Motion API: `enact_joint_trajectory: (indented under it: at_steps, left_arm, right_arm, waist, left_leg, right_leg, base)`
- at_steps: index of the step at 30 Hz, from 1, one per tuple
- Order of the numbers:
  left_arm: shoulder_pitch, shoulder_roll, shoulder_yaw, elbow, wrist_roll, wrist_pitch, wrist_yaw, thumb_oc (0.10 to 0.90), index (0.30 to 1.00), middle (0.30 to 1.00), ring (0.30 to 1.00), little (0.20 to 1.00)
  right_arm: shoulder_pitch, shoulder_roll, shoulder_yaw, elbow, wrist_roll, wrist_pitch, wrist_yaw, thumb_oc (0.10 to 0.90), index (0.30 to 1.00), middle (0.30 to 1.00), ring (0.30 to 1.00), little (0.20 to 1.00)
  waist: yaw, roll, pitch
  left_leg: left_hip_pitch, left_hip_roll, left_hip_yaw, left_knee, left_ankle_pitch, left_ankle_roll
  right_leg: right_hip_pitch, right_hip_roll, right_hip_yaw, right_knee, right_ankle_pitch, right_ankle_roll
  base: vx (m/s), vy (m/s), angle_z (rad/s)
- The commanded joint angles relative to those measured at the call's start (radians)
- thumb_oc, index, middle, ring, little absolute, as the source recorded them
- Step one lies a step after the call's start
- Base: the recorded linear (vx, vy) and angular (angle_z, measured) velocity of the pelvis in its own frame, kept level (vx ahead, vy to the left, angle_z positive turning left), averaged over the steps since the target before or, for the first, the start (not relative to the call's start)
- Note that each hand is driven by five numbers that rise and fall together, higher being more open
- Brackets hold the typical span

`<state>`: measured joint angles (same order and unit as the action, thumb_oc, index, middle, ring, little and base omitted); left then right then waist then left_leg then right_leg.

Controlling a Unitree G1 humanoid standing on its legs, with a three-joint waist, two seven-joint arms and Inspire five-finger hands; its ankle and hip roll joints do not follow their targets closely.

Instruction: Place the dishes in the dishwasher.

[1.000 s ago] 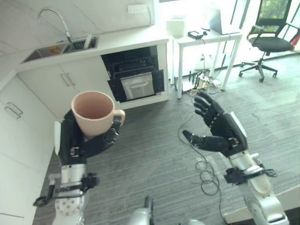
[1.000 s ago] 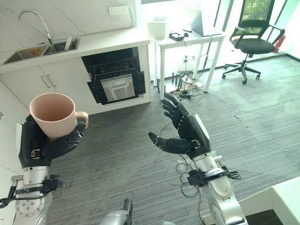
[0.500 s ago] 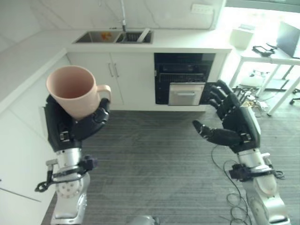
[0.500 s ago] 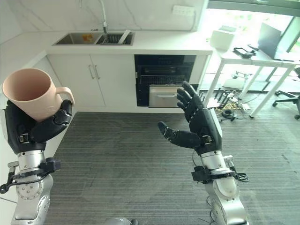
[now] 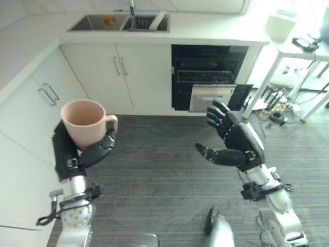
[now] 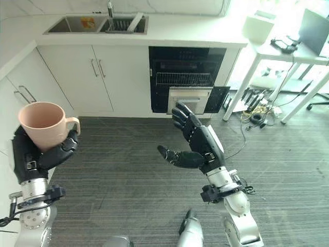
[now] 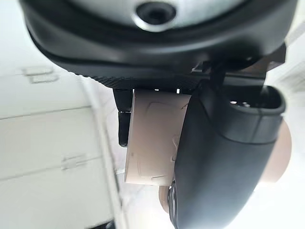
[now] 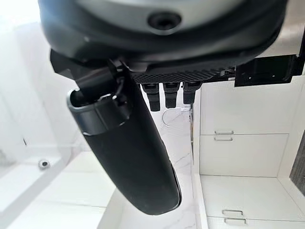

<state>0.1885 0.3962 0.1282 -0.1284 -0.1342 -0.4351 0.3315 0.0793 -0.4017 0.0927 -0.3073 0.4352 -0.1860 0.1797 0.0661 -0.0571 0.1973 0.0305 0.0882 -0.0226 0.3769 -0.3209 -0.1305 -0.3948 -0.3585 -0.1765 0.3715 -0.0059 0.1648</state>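
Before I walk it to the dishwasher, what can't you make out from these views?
- Mug underside and far wall: covered by the left hand, both eye views.
- Dishwasher interior: dark past the rack front, too small to tell contents.
- Sink contents: orange item, too small to tell what it is.
- Right hand: open, empty.

Left hand (image 5: 77,154) raised at the robot's left side, fingers and thumb curled round a pink mug (image 5: 85,122), held upright. Right hand (image 5: 234,146) up in front, palm turned inward, fingers spread straight, thumb out, holding nothing.
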Motion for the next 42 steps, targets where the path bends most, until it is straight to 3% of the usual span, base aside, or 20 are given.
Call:
enact_joint_trajectory:
  at_steps: [1, 5, 8, 10, 11, 13, 14, 16, 17, 19, 20, 21, 26, 28, 32, 34, 35, 38, 39, 42]
  left_arm:
    - [-0.075, 0.089, 0.054, -0.229, 0.025, -0.107, -0.012, 0.400, 0.300, 0.300, 0.300, 0.300]
    - [-0.069, 0.089, 0.056, -0.234, 0.019, -0.104, -0.020, 0.400, 0.300, 0.300, 0.300, 0.300]
    - [-0.065, 0.082, 0.047, -0.236, 0.013, -0.108, -0.038, 0.400, 0.300, 0.300, 0.300, 0.300]
    - [-0.053, 0.076, 0.037, -0.236, 0.000, -0.128, -0.055, 0.400, 0.300, 0.300, 0.300, 0.300]
    - [-0.046, 0.069, 0.027, -0.240, -0.013, -0.135, -0.069, 0.400, 0.300, 0.300, 0.300, 0.300]
    - [-0.053, 0.062, 0.013, -0.234, -0.031, -0.128, -0.100, 0.400, 0.300, 0.300, 0.300, 0.300]
    - [-0.054, 0.053, 0.003, -0.235, -0.047, -0.122, -0.123, 0.400, 0.300, 0.300, 0.300, 0.300]
    - [-0.046, 0.056, 0.002, -0.240, -0.047, -0.122, -0.128, 0.400, 0.300, 0.300, 0.300, 0.300]
    - [-0.040, 0.059, 0.000, -0.249, -0.048, -0.113, -0.112, 0.400, 0.300, 0.300, 0.300, 0.300]
    - [-0.033, 0.062, 0.000, -0.250, -0.061, -0.102, -0.090, 0.400, 0.300, 0.300, 0.300, 0.300]
    - [-0.030, 0.057, -0.003, -0.247, -0.086, -0.088, -0.089, 0.400, 0.300, 0.300, 0.300, 0.300]
    - [-0.030, 0.055, -0.005, -0.240, -0.086, -0.104, -0.079, 0.400, 0.300, 0.300, 0.300, 0.300]
    - [-0.066, 0.077, -0.002, -0.227, -0.069, -0.115, -0.060, 0.400, 0.300, 0.300, 0.300, 0.300]
    - [-0.085, 0.083, -0.004, -0.222, -0.070, -0.110, -0.071, 0.400, 0.300, 0.300, 0.300, 0.300]
    - [-0.132, 0.095, -0.006, -0.210, -0.076, -0.076, -0.110, 0.400, 0.300, 0.300, 0.300, 0.300]
    - [-0.144, 0.095, -0.012, -0.211, -0.023, -0.048, -0.102, 0.400, 0.300, 0.300, 0.300, 0.300]
    - [-0.145, 0.097, -0.013, -0.212, -0.013, -0.043, -0.098, 0.400, 0.300, 0.300, 0.300, 0.300]
    - [-0.145, 0.097, -0.013, -0.212, -0.013, -0.043, -0.098, 0.400, 0.300, 0.300, 0.300, 0.300]
    - [-0.143, 0.101, -0.029, -0.216, 0.054, 0.001, -0.047, 0.400, 0.300, 0.300, 0.300, 0.300]
    - [-0.133, 0.115, -0.011, -0.217, 0.051, -0.001, -0.053, 0.400, 0.300, 0.300, 0.300, 0.300]
  right_arm:
    - [-0.077, -0.023, -0.044, -0.116, 0.063, -0.098, -0.028, 0.800, 0.900, 0.900, 0.900, 0.900]
    - [-0.079, -0.038, -0.048, -0.101, 0.086, -0.116, -0.007, 0.800, 0.900, 0.900, 0.900, 0.900]
    - [-0.068, -0.044, -0.057, -0.091, 0.086, -0.112, -0.028, 0.800, 0.900, 0.900, 0.900, 0.900]
    - [-0.041, -0.044, -0.070, -0.089, 0.093, -0.111, -0.027, 0.800, 0.900, 0.900, 0.900, 0.900]
    - [-0.019, -0.047, -0.081, -0.087, 0.089, -0.116, -0.022, 0.800, 0.900, 0.900, 0.900, 0.900]
    - [-0.004, -0.046, -0.091, -0.086, 0.071, -0.112, -0.027, 0.800, 0.900, 0.900, 0.900, 0.900]
    - [0.001, -0.051, -0.096, -0.088, 0.073, -0.098, -0.042, 0.800, 0.900, 0.900, 0.900, 0.900]
    - [0.001, -0.054, -0.102, -0.084, 0.078, -0.085, -0.043, 0.800, 0.900, 0.900, 0.900, 0.900]
    - [0.007, -0.052, -0.103, -0.082, 0.075, -0.078, -0.030, 0.800, 0.900, 0.900, 0.900, 0.900]
    - [0.014, -0.054, -0.100, -0.080, 0.055, -0.071, -0.012, 0.800, 0.900, 0.900, 0.900, 0.900]
    - [0.024, -0.062, -0.094, -0.083, 0.031, -0.049, -0.018, 0.800, 0.900, 0.900, 0.900, 0.900]
    - [0.026, -0.080, -0.092, -0.086, 0.033, -0.040, -0.010, 0.800, 0.900, 0.900, 0.900, 0.900]
    - [0.031, -0.107, -0.120, -0.088, 0.105, -0.030, -0.003, 0.800, 0.900, 0.900, 0.900, 0.900]
    - [0.034, -0.086, -0.125, -0.095, 0.120, -0.010, -0.008, 0.800, 0.900, 0.900, 0.900, 0.900]
    - [0.036, -0.026, -0.112, -0.123, 0.101, 0.066, -0.031, 0.800, 0.900, 0.900, 0.900, 0.900]
    - [0.034, 0.004, -0.102, -0.127, 0.138, 0.097, -0.031, 0.800, 0.900, 0.900, 0.900, 0.900]
    - [0.035, 0.009, -0.102, -0.130, 0.143, 0.104, -0.030, 0.800, 0.900, 0.900, 0.900, 0.900]
    - [0.036, 0.009, -0.102, -0.130, 0.143, 0.104, -0.030, 0.800, 0.900, 0.900, 0.900, 0.900]
    - [0.044, 0.031, -0.051, -0.133, 0.164, 0.098, 0.012, 0.800, 0.900, 0.900, 0.900, 0.900]
    - [0.018, 0.025, -0.045, -0.105, 0.199, 0.068, 0.040, 0.800, 0.900, 0.900, 0.900, 0.900]
  waist:
    - [-0.008, -0.006, -0.119]
    - [-0.008, 0.012, -0.141]
    - [-0.004, -0.003, -0.137]
    - [-0.010, -0.015, -0.128]
    - [-0.016, -0.021, -0.122]
    - [-0.017, -0.022, -0.111]
    - [-0.021, -0.019, -0.103]
    - [-0.023, -0.005, -0.101]
    - [-0.024, 0.023, -0.091]
    - [-0.015, 0.053, -0.086]
    - [0.002, 0.063, -0.089]
    - [0.006, 0.060, -0.090]
    - [0.003, 0.050, -0.111]
    - [0.007, 0.042, -0.122]
    - [0.018, 0.036, -0.152]
    - [0.028, 0.041, -0.157]
    - [0.029, 0.043, -0.159]
    - [0.032, 0.041, -0.161]
    - [-0.005, 0.071, -0.135]
    - [0.005, 0.032, -0.119]
  left_leg:
    - [0.067, -0.014, 0.036, -0.077, -0.010, 0.070]
    - [0.087, 0.014, 0.028, -0.077, 0.196, 0.032]
    - [0.082, -0.001, 0.048, -0.077, 0.301, 0.028]
    - [0.041, -0.012, 0.078, 0.077, 0.332, 0.028]
    - [-0.014, -0.023, 0.128, 0.212, 0.335, 0.027]
    - [-0.083, -0.035, 0.149, 0.247, 0.316, 0.042]
    - [-0.093, -0.049, 0.171, 0.149, 0.277, 0.062]
    - [-0.064, -0.044, 0.193, -0.014, 0.286, 0.064]
    - [-0.106, -0.022, 0.185, -0.077, 0.260, 0.059]
    - [-0.213, 0.028, 0.149, -0.077, 0.256, 0.037]
    - [-0.322, 0.085, 0.117, -0.077, 0.310, 0.016]
    - [-0.349, 0.096, 0.113, -0.077, 0.341, 0.015]
    - [-0.314, 0.076, 0.152, -0.077, 0.285, 0.046]
    - [-0.295, 0.046, 0.136, -0.077, 0.269, 0.065]
    - [-0.257, -0.021, 0.080, -0.077, 0.233, 0.123]
    - [-0.235, -0.049, 0.063, -0.077, 0.219, 0.145]
    - [-0.232, -0.054, 0.063, -0.077, 0.216, 0.151]
    - [-0.235, -0.055, 0.066, -0.077, 0.216, 0.152]
    - [-0.151, -0.055, 0.057, -0.077, 0.179, 0.175]
    - [-0.122, -0.049, 0.055, -0.077, 0.150, 0.143]
  right_leg:
    - [0.107, 0.057, -0.062, -0.071, 0.048, 0.022]
    - [0.167, 0.149, -0.053, -0.071, -0.026, -0.037]
    - [0.215, 0.178, -0.044, -0.071, -0.071, -0.075]
    - [0.249, 0.190, -0.051, -0.071, -0.097, -0.105]
    - [0.272, 0.189, -0.076, -0.071, -0.113, -0.127]
    - [0.289, 0.191, -0.086, -0.071, -0.116, -0.132]
    - [0.293, 0.200, -0.080, -0.071, -0.123, -0.120]
    - [0.298, 0.218, -0.062, -0.071, -0.134, -0.108]
    - [0.307, 0.246, -0.036, -0.071, -0.148, -0.097]
    - [0.330, 0.279, -0.004, -0.071, -0.177, -0.089]
    - [0.370, 0.302, 0.039, -0.071, -0.221, -0.094]
    - [0.402, 0.300, 0.056, -0.071, -0.245, -0.092]
    - [0.475, 0.245, 0.050, -0.071, -0.254, -0.056]
    - [0.500, 0.221, 0.047, -0.071, -0.203, -0.032]
    - [0.569, 0.176, 0.027, -0.062, -0.033, 0.012]
    - [0.545, 0.147, 0.009, 0.086, 0.044, 0.017]
    - [0.530, 0.137, 0.015, 0.148, 0.052, 0.019]
    - [0.524, 0.134, 0.018, 0.154, 0.049, 0.020]
    - [0.333, 0.136, 0.018, 0.277, 0.062, -0.032]
    - [0.319, 0.101, -0.042, -0.068, 0.069, -0.022]
  base:
    - [0.50, -0.442, 0.30]
    - [0.38, -0.332, -0.17]
    - [0.34, -0.335, -0.49]
    - [0.39, -0.415, -0.33]
    - [0.36, -0.386, -0.21]
    - [0.31, -0.184, 0.04]
    - [0.36, -0.036, 0.14]
    - [0.37, 0.095, -0.02]
    - [0.37, 0.201, -0.09]
    - [0.44, 0.274, -0.39]
    - [0.56, 0.372, -0.84]
    - [0.52, 0.368, -0.76]
    - [0.30, 0.226, -0.65]
    - [0.33, 0.198, 0.11]
    - [0.39, 0.241, 0.35]
    - [0.24, 0.199, 0.43]
    - [0.09, 0.092, 0.38]
    - [0.15, 0.076, 0.29]
    - [0.51, 0.120, -0.09]
    - [0.45, -0.259, -0.08]
